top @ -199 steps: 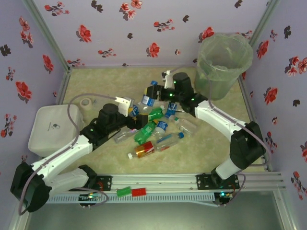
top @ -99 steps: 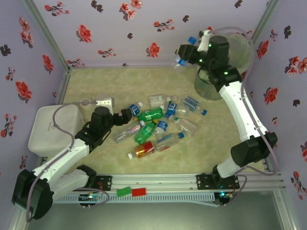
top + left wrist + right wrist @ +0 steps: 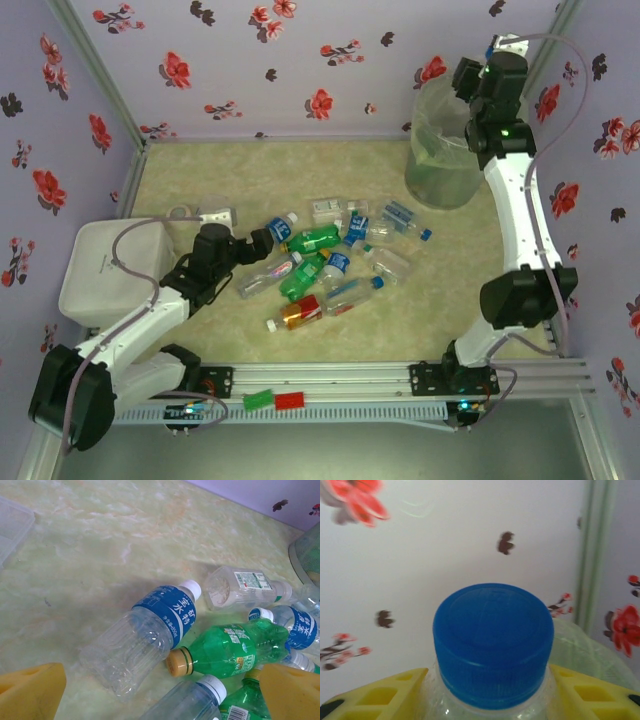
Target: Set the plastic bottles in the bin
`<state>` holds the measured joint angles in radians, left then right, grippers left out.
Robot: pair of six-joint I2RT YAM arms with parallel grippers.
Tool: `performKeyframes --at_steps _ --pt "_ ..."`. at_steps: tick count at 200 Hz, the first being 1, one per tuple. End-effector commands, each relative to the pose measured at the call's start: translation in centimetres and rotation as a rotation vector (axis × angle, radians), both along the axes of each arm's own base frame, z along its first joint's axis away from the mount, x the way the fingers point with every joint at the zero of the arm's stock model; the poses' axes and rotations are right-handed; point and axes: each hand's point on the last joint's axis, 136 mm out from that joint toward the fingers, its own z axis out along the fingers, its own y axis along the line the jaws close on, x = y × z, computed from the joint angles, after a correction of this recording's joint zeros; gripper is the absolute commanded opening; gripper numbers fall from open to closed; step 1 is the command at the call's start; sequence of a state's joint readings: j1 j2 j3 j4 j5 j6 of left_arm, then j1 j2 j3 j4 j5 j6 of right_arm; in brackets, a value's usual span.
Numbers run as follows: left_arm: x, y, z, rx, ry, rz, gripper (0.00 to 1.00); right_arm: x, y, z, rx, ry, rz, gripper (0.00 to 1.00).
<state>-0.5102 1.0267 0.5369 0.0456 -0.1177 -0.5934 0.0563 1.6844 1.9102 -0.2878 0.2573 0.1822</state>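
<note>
Several plastic bottles lie in a pile mid-table: clear ones with blue labels, green ones, and an amber one with a red label. My right gripper is raised over the rim of the tall translucent bin at the back right. It is shut on a clear bottle with a blue cap, held between the yellow fingers. My left gripper is open at the pile's left edge. A clear blue-labelled bottle and a green bottle lie just ahead of it.
A flat white tray lies at the left, with a small tape roll behind it. Flowered walls close the back and both sides. A metal rail runs along the front, carrying a green and a red block.
The right arm has lifted a bottle from the pile and swung it up and right to the bin. The left arm has drawn back a little to the left.
</note>
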Motion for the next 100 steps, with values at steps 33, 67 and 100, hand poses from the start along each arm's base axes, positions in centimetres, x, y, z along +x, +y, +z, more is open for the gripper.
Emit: performKeyframes --at_steps 33,67,100 --pt "-0.2 -0.4 0.0 -0.022 0.002 -0.022 1.00 4.9 -2.5 -6.2 -0.004 0.129 -0.084 0.51" --pt "-0.6 -0.2 -0.5 -0.019 0.018 -0.020 1.00 6.8 -2.6 -10.6 0.014 0.234 -0.104 0.53" --pt "-1.0 0.1 -0.6 -0.015 0.020 -0.021 1.00 7.8 -2.3 -12.8 0.049 0.281 -0.099 0.63"
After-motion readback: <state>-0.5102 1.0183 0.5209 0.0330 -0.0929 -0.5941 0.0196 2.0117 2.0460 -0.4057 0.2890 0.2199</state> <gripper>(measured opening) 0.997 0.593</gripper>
